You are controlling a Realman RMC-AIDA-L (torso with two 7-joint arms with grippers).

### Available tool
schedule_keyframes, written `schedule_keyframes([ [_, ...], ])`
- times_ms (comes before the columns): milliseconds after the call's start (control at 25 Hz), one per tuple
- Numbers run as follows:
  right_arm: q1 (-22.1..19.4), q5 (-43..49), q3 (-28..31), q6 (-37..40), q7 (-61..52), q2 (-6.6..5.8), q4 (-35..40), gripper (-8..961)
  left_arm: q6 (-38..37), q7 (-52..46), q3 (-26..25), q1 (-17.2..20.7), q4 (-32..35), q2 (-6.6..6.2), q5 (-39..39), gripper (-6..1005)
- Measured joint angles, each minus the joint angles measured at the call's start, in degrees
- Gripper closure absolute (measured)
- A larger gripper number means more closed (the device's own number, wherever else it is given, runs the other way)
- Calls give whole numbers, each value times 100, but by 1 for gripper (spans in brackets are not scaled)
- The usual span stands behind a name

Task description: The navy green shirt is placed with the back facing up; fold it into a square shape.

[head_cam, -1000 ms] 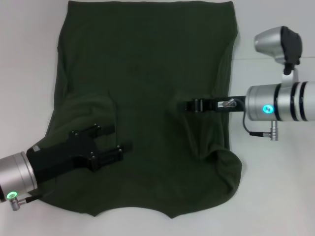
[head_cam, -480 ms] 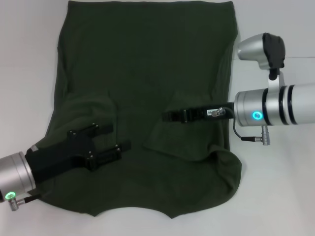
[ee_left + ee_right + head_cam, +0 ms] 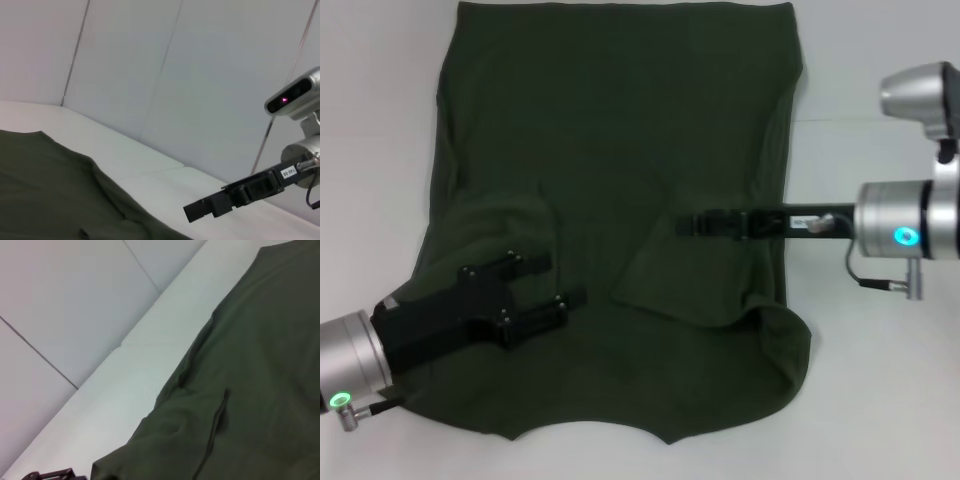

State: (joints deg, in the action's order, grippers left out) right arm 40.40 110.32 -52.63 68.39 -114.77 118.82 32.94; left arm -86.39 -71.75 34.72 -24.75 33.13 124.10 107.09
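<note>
The navy green shirt [image 3: 620,150] lies flat on the white table, plain side up, with both sleeves folded inward onto the body. My left gripper [image 3: 555,282] hovers open over the shirt's near left part, beside the folded left sleeve [image 3: 500,225]. From the right, my right gripper [image 3: 682,225] reaches over the shirt, open and holding nothing. The folded right sleeve flap [image 3: 670,280] lies just below it. In the left wrist view the shirt [image 3: 45,190] fills the lower corner and the right gripper [image 3: 195,212] shows farther off.
The white table [image 3: 880,400] surrounds the shirt on every side. The shirt's near right corner [image 3: 785,350] bulges up in a loose fold. A pale wall [image 3: 150,75] rises behind the table.
My right gripper carried the right sleeve inward, let it drop onto the shirt, then pulled back to the right. The flap stays where it fell. The left arm has not moved.
</note>
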Motion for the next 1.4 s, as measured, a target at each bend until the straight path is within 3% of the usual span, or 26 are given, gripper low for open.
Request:
schedule_keyframes([
  [280, -301, -10, 392, 460, 143, -65, 30, 175, -430, -69, 0, 180, 125, 0, 103, 237],
  [440, -399, -11, 535, 615, 320, -28, -9, 210, -341, -75, -225, 333, 230, 0, 174, 237],
  [680, -415, -89, 650, 713, 428, 78, -69, 252, -68, -77, -963, 527, 471, -7, 576, 237],
  [1400, -330, -520, 663, 411, 578, 82, -321, 252, 183, -349, -1906, 1041, 1201, 9, 1489, 238],
])
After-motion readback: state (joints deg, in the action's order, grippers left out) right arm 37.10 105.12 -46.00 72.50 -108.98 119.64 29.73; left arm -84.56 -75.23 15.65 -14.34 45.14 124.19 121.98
